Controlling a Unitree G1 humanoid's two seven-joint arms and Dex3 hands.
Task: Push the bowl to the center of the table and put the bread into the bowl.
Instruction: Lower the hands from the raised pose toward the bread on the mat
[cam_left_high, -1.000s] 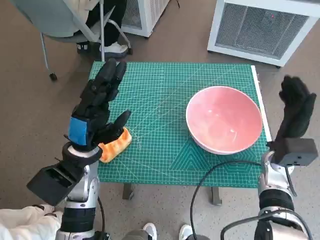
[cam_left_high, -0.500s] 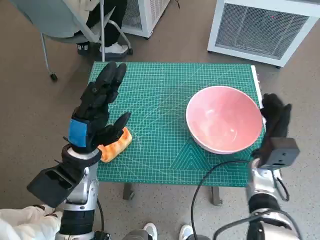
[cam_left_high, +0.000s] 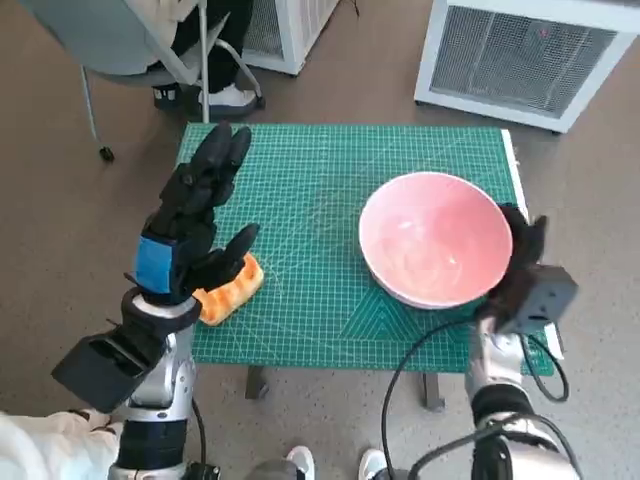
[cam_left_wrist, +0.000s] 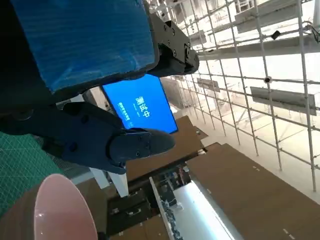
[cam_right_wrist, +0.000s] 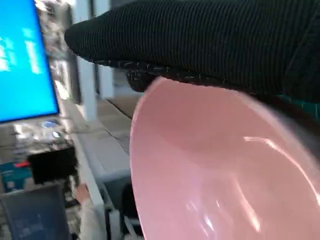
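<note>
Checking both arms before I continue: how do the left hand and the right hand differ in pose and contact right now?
The left hand is raised with fingers spread, holding nothing, the bread lying beside it. The right hand is against the pink bowl's outer side. The left shows blue tape on its back; the right wears a black knitted glove. Neither grips anything.

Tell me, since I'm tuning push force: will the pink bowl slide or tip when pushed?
The bowl looks smooth and glossy, so probably slides. The right hand presses near its rim, so a hard push might tip it.
</note>
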